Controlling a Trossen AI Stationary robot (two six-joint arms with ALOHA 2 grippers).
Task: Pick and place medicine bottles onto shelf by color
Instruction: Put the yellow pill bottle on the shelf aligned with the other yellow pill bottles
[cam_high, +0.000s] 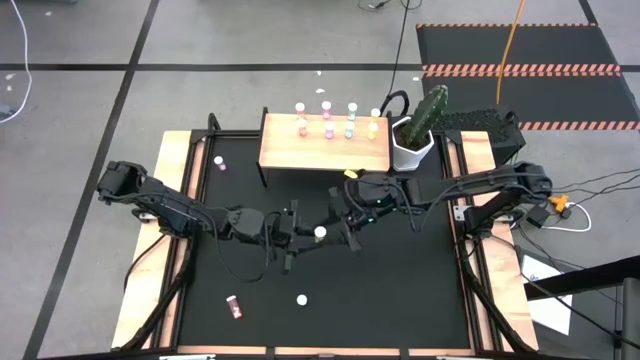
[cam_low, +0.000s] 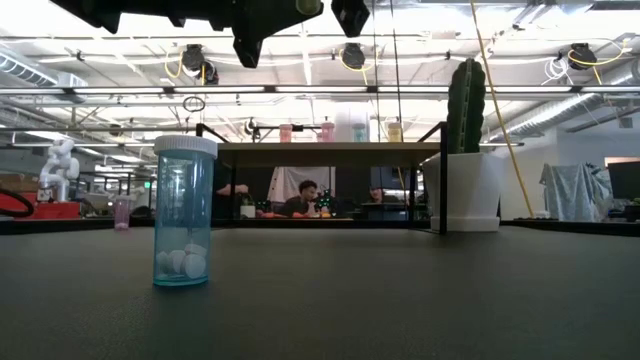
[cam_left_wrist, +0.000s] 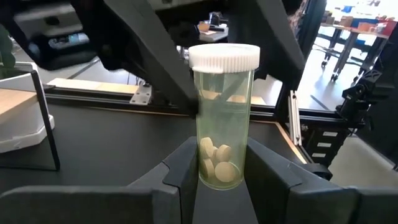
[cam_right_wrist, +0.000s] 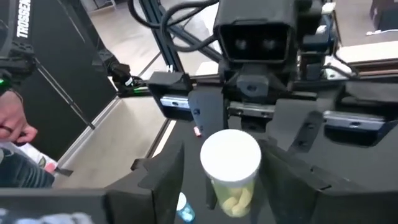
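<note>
A yellow-olive medicine bottle (cam_left_wrist: 224, 118) with a white cap (cam_high: 320, 233) is held upright above the table's middle. My left gripper (cam_high: 311, 235) is shut on it from the left. My right gripper (cam_right_wrist: 227, 186) is open. Its fingers stand on either side of the bottle from the right, and I see no touch. The light-wood shelf (cam_high: 325, 150) stands at the far side, with several bottles (cam_high: 327, 125) upright along its far edge. A teal bottle (cam_low: 185, 212) stands on the mat near the front. A pink bottle (cam_high: 233, 307) lies on its side at the near left. My left gripper pinches the bottle's lower body (cam_left_wrist: 205, 168) between its two fingers (cam_left_wrist: 180, 177). The fingers come level from the table's left. The bottle stands upright in the hold, cap up, lifted clear of the table.
A white pot with a green cactus (cam_high: 418, 130) stands right of the shelf. Another small pink bottle (cam_high: 218, 162) sits on the mat left of the shelf. The black mat is bordered by wooden edges (cam_high: 180, 160). People sit in the room beyond the table (cam_low: 300, 205).
</note>
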